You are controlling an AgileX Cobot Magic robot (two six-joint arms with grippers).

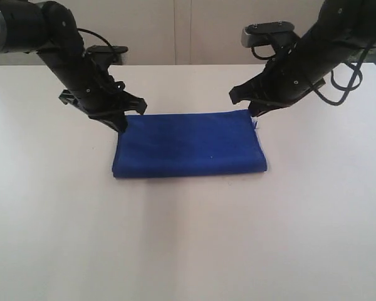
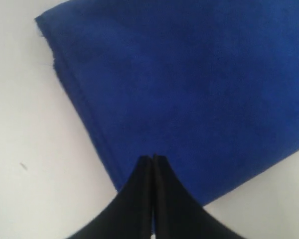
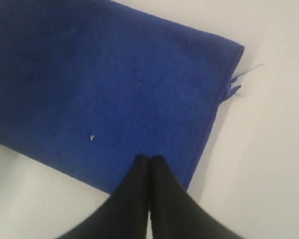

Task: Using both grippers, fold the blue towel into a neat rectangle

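Observation:
The blue towel (image 1: 188, 147) lies flat on the white table (image 1: 188, 244), folded into a long rectangle with layered edges. My left gripper (image 1: 121, 125) hovers at its back left corner, jaws pressed together with no cloth between them (image 2: 153, 158). My right gripper (image 1: 255, 115) is at the back right corner, also shut and empty (image 3: 149, 158). In the left wrist view the towel (image 2: 189, 89) fills most of the picture. The right wrist view shows the towel (image 3: 114, 89) with a small loose thread tag (image 3: 234, 87) at its corner and a tiny white speck (image 3: 91, 138) on it.
A pale wall (image 1: 175, 31) rises behind the table's far edge. Black cables (image 1: 344, 81) hang off the right arm above the table.

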